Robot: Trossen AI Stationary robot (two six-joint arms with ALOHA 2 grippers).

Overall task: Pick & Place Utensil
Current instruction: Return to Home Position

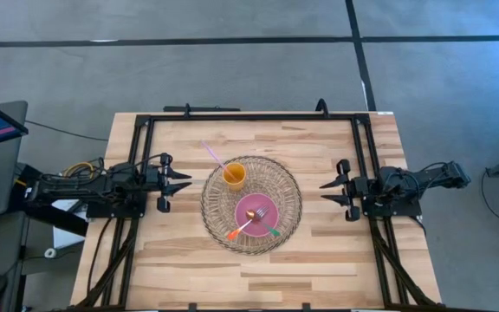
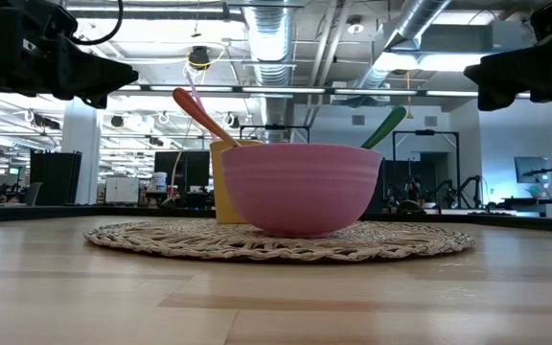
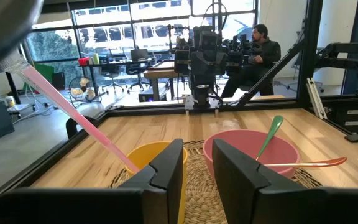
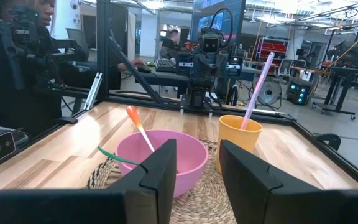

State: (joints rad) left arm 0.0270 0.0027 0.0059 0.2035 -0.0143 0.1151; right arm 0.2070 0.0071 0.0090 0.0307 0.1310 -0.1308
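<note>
Pink straw (image 1: 213,155) leans from yellow cup (image 1: 235,177), away from pink bowl (image 1: 238,208).

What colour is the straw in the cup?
Pink. The straw shows best in the right wrist view, leaning in the yellow cup.

A pink bowl (image 1: 254,212) sits upright on a round woven mat (image 1: 284,178), midway between the left pincer (image 1: 180,182) and the right pincer (image 1: 326,192), apart from both. An orange fork (image 1: 241,229) and a green-handled utensil (image 1: 272,230) lean inside it. A yellow cup (image 1: 235,176) stands upright just beside the bowl, nearer the left pincer, and a pink straw (image 1: 212,154) in it slants out toward that pincer's side.
</note>
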